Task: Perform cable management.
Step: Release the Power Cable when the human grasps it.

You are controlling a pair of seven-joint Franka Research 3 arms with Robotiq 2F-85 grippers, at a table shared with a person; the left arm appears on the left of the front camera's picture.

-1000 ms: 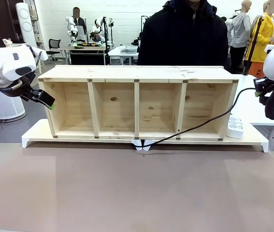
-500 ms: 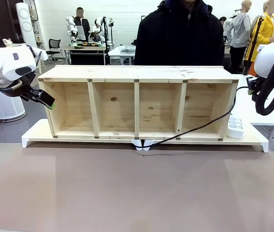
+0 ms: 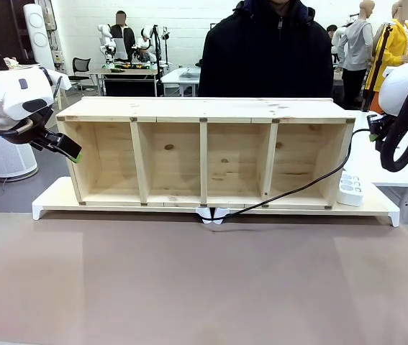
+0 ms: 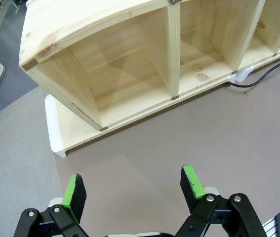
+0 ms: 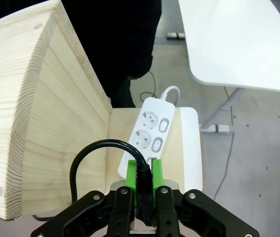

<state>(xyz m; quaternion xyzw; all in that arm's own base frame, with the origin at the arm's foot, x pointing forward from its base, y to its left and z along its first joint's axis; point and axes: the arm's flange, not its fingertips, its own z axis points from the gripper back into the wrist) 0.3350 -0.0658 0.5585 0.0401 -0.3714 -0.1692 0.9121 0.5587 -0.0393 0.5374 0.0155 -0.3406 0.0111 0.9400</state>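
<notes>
Brown tabletop; cable [image 3: 290, 189] slants up-right to right end effector [image 5: 143, 178].

You have a brown bench [image 3: 204, 287] with its near half bare. Across its far part lies a long white board [image 3: 52, 198] on short feet, and on that board stands a wooden shelf [image 3: 207, 109] with four open compartments facing you. At the board's right end, just beside the shelf, lies a white power strip [image 3: 350, 190]. A black cable [image 3: 290, 188] runs along the board's front edge near the middle.
</notes>
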